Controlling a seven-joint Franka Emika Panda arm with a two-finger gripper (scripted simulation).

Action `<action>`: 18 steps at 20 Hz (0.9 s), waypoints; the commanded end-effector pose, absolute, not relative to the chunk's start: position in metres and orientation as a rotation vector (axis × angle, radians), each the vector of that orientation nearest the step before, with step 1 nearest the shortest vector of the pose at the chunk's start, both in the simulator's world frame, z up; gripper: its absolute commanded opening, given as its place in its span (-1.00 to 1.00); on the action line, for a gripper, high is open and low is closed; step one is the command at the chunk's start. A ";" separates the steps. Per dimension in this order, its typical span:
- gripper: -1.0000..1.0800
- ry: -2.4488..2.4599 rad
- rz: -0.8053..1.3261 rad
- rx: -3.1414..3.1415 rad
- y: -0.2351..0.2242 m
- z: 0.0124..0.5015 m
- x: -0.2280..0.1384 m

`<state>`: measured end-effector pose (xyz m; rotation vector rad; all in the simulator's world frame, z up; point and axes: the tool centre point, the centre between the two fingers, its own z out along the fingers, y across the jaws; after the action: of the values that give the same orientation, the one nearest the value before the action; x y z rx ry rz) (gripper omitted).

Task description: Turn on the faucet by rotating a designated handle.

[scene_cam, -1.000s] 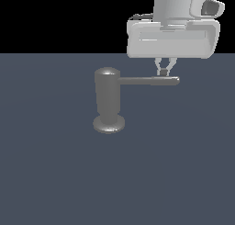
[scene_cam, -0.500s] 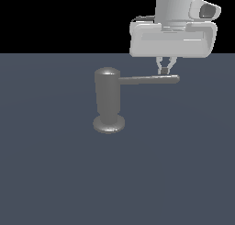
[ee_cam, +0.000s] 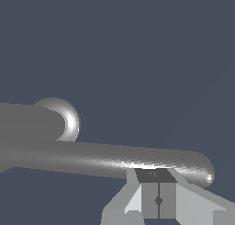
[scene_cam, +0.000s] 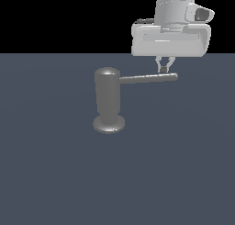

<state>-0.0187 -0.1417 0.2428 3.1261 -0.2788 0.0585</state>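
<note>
The faucet point(scene_cam: 108, 100) is a dull-grey upright cylinder with a domed top and a flared disc base, standing mid-scene in the exterior view. Its handle point(scene_cam: 147, 78), a slim rod with a rounded end, sticks out toward the exterior view's right. My gripper point(scene_cam: 164, 69) hangs over the rod near its free end, fingers pressed together, with the tips at the rod's upper far side. In the wrist view the shut fingers point(ee_cam: 158, 196) sit against the handle point(ee_cam: 101, 160) close to its rounded tip. The faucet body point(ee_cam: 27, 123) lies beyond it.
The faucet stands on a flat dark blue-grey surface point(scene_cam: 55, 173) that runs all around it. The background above the surface's far edge is black. No other objects show.
The handle's free end has shifted slightly upward in the exterior view, swinging a little away. The gripper stays at the rod's end and has moved a little with it.
</note>
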 end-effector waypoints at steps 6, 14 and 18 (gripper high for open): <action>-1.00 -0.281 0.044 3.127 -0.143 0.236 0.005; -1.00 -0.292 0.034 3.127 -0.148 0.233 0.028; -1.00 -0.297 0.030 3.126 -0.150 0.232 0.039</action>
<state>0.0363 -0.1474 0.2428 3.1257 -0.2906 0.0543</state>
